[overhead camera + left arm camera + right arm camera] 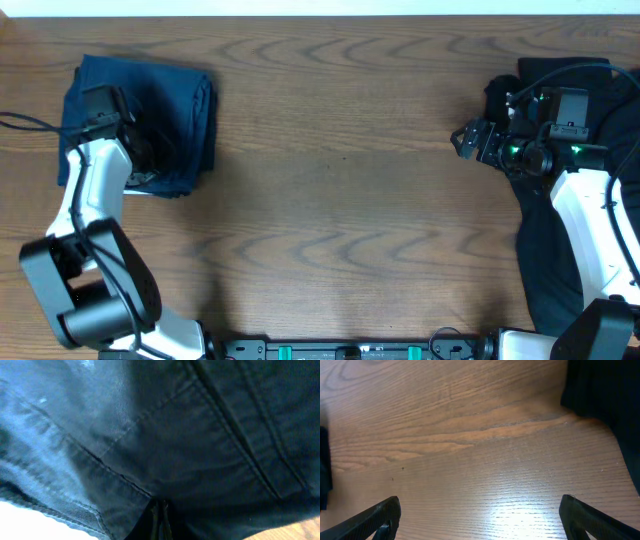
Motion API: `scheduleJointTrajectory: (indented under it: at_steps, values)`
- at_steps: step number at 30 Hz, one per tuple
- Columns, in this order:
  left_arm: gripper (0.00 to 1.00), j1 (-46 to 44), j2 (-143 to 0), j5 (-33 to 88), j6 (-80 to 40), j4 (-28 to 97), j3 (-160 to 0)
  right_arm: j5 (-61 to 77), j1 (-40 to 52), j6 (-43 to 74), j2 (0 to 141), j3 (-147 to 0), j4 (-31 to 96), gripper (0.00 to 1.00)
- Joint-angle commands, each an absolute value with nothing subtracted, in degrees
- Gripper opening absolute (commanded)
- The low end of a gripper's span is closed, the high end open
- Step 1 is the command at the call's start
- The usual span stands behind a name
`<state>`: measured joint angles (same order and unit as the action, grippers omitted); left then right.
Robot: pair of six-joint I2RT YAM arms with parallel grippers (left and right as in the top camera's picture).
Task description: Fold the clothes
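Overhead, the wooden table [340, 200] fills the shot. Biggest cloth on it: the black garments [545, 265], one dark heap at 3 o'clock, and how many pieces are in it I can't tell. One folded blue garment [185, 110] sits at 10 o'clock. Two pincers in play. The left pincer [159, 519] is low over the blue garment, jaws closed tight together, seams filling its camera; whether any fabric is pinched, can't tell. The right pincer [480, 502] is spread wide, holding nothing, over bare wood, with the black heap's edge at its 1 o'clock.
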<state>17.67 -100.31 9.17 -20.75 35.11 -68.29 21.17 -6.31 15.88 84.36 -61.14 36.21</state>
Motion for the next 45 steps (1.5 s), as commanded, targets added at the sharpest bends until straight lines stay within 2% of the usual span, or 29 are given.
scheduleJointTrajectory:
  at_steps: [1, 12, 14, 17, 21, 22, 45]
  values:
    - [0.06, 17.6, -99.6, 11.2, -20.3, 35.1, -68.3, 21.2, -6.7, 15.6, 84.3, -61.3, 36.2, 0.99]
    - [0.07, 17.6, -78.4, 11.1, -20.3, 37.1, -70.1, 21.2, -6.7, 15.6, 84.3, -61.3, 36.2, 0.99]
    - [0.17, 17.6, -74.6, 11.1, -20.2, 38.6, -70.1, 21.2, -6.7, 15.6, 84.3, -61.3, 36.2, 0.99]
    - [0.43, 17.6, -70.5, 11.1, -20.2, 40.1, -70.1, 21.2, -6.7, 15.6, 84.3, -61.3, 36.2, 0.99]
    - [0.92, 17.6, -67.8, 11.1, -20.2, 40.3, -70.1, 21.2, -6.7, 15.6, 84.3, -61.3, 36.2, 0.99]
    - [0.98, 17.6, -67.5, 11.1, -20.2, 40.3, -70.1, 21.2, -6.7, 15.6, 84.3, -61.3, 36.2, 0.99]
    - [0.98, 17.6, -68.2, 11.1, -20.2, 40.3, -70.1, 21.2, -6.7, 15.6, 84.3, -61.3, 36.2, 0.99]
